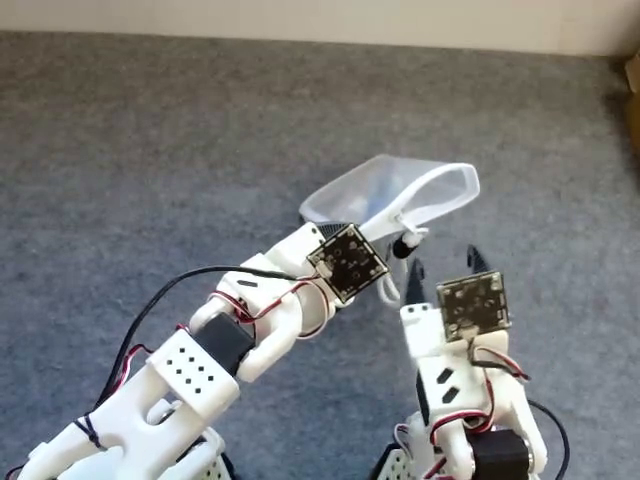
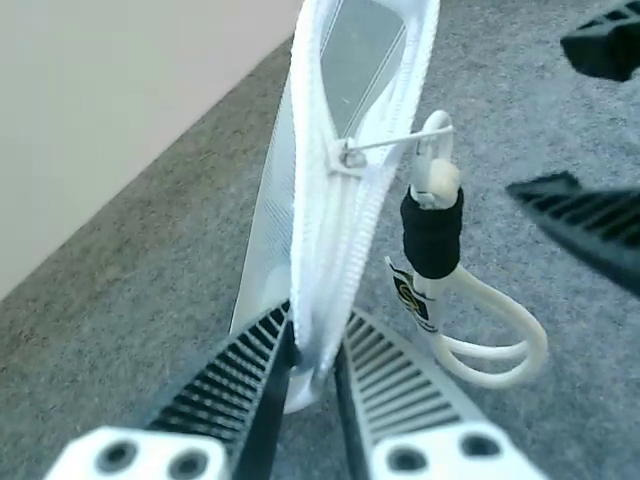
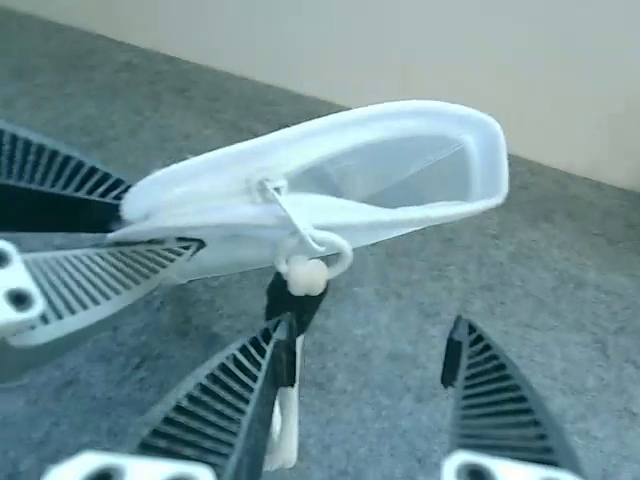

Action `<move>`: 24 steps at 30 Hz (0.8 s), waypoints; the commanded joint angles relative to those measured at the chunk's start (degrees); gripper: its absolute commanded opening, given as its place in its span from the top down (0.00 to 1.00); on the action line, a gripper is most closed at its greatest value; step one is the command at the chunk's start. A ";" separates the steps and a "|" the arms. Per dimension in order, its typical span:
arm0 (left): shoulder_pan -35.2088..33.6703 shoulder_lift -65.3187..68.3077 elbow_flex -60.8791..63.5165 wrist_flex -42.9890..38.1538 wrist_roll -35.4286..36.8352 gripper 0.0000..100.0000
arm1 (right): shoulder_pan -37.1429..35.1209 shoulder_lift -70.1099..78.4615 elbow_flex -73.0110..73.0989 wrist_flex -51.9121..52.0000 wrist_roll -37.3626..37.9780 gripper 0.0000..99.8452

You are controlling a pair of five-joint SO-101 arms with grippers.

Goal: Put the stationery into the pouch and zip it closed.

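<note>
- Pouch [image 1: 400,195], white and translucent, mouth gaping, held over grey worktop [image 1: 130,150]; contents unclear.
- Left end effector [image 2: 315,365] clamped narrow on its zipper edge.
- Right end effector [image 3: 372,335] spread wide, just beside dangling zipper pull [image 3: 305,275].

Left pincer [image 1: 378,238] holds pouch [image 1: 400,195], mouth open, over grey table [image 1: 150,150]; right pincer [image 1: 446,268] spread, just beside.

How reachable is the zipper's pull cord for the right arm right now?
Probably yes. The right gripper is open, with the pull cord hanging just beside one finger and nothing between them. The left gripper grips the pouch at its zipper end.
</note>
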 commanded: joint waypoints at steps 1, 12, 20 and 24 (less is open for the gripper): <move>-1.10 -1.36 -0.75 -0.79 0.70 1.00 | -6.02 0.04 -3.38 -1.80 -0.62 0.77; -1.80 -1.36 -0.75 -0.79 0.70 1.00 | -7.16 0.13 10.59 -18.95 -0.70 0.77; -2.15 -1.36 -0.75 -0.79 0.79 1.00 | -6.99 0.13 11.12 -21.67 -0.26 0.88; -2.15 -1.36 -0.75 -0.79 0.79 1.00 | -6.37 0.13 10.95 -21.67 -0.26 0.90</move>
